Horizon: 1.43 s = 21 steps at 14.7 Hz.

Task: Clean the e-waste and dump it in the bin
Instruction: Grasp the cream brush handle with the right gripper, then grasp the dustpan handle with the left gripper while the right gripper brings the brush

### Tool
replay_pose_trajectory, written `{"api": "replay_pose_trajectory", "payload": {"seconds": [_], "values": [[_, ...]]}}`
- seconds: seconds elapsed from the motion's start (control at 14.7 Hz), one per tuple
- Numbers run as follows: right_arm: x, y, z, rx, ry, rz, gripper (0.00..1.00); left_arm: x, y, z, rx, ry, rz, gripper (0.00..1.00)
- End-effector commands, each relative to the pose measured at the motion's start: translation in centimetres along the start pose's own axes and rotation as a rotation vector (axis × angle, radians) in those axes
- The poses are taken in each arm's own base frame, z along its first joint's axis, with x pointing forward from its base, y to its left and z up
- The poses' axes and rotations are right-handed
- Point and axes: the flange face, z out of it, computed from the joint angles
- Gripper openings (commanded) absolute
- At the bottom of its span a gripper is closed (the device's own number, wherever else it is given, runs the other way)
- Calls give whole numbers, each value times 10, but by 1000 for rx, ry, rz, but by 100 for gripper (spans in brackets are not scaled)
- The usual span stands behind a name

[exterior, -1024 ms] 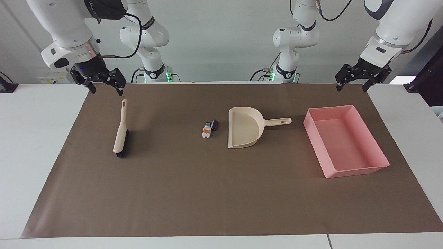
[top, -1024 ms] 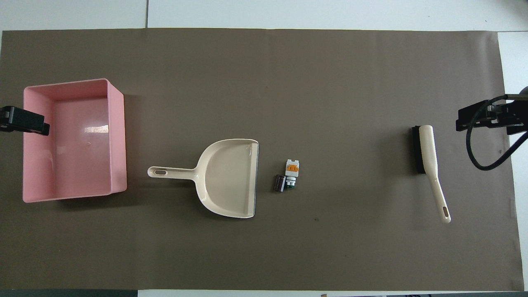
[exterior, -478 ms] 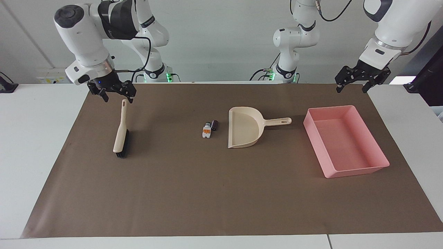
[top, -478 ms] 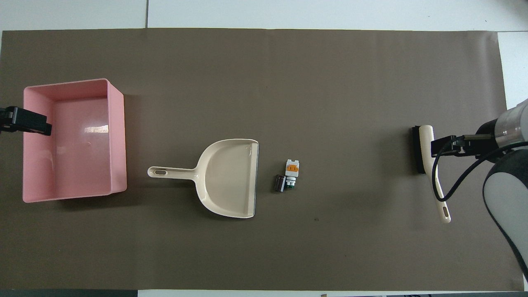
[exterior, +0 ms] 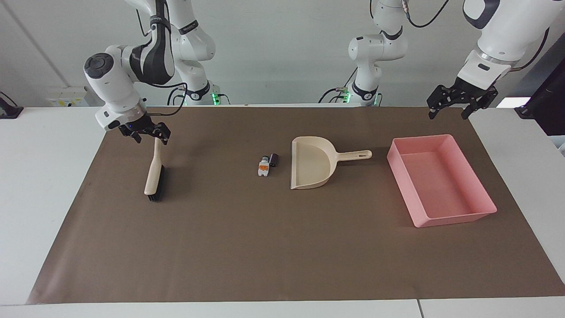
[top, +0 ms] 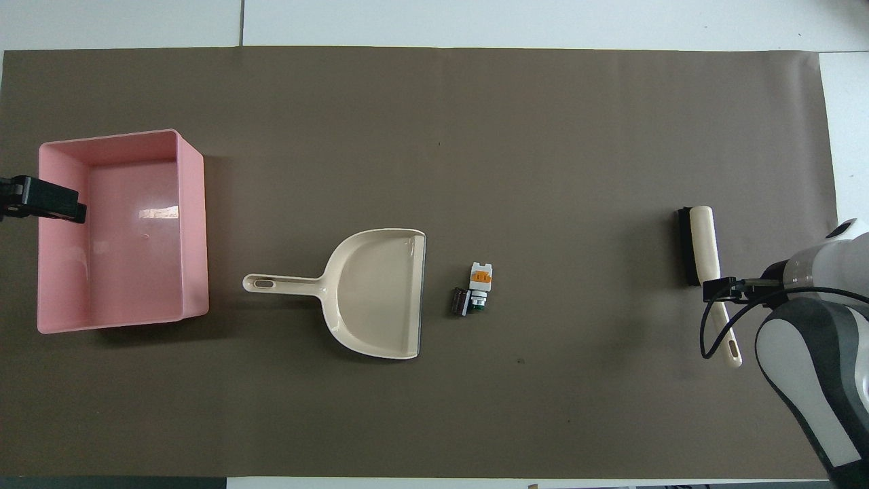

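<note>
The right gripper [exterior: 146, 136] sits at the upper left of the facing view, low over the handle end of the brush [exterior: 154, 170], its fingers apart and empty; the spread straddling the handle suggests it is lining up to clamp there, since the handle is the only sensible hold for sweeping. The left gripper [exterior: 454, 102], at the upper right of that view, hangs over the brown mat's [exterior: 247, 247] top edge just above the bin [exterior: 481, 194], fingers also apart and holding nothing (this arm seems to be waiting).

The e-waste [exterior: 267, 164] lies at the centre of the frame: the dark stubby cylinder [exterior: 274, 159] touching the white-grey component [exterior: 263, 167]. Both rest just beside the open mouth of the dustpan [exterior: 311, 165], whose handle points toward the pink bin at the right of the frame. That line-up looks deliberate: a short sweep would push the bits into the pan, and the handle is turned where the left arm can reach it. The bin is empty, so nothing is dumped yet.
</note>
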Motion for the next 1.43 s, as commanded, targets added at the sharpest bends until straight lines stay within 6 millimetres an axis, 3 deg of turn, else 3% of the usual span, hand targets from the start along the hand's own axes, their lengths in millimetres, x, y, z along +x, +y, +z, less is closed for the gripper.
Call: {"api": "replay_pose_trajectory", "payload": {"seconds": [0.0, 0.48, 0.61, 0.96, 1.09, 1.16, 1.37], "values": [[-13, 14, 29, 3, 26, -27, 100, -9, 0, -1, 21, 14, 14, 99], [-22, 18, 51, 4, 28, -50, 99, -8, 4, -2, 23, 17, 23, 99], [-22, 18, 51, 3, 25, -51, 91, -9, 4, -1, 21, 14, 21, 99], [-23, 18, 53, 6, 7, -53, 47, -9, 5, -2, 21, 12, 24, 99], [-24, 14, 52, 6, -13, -69, 8, -9, 5, -2, 20, 8, 21, 99], [-23, 13, 50, 6, -22, -72, 0, -9, 5, -2, 22, 8, 20, 99], [-12, 9, 32, 7, -48, -83, 0, -8, 5, -2, 23, 18, 18, 99]]}}
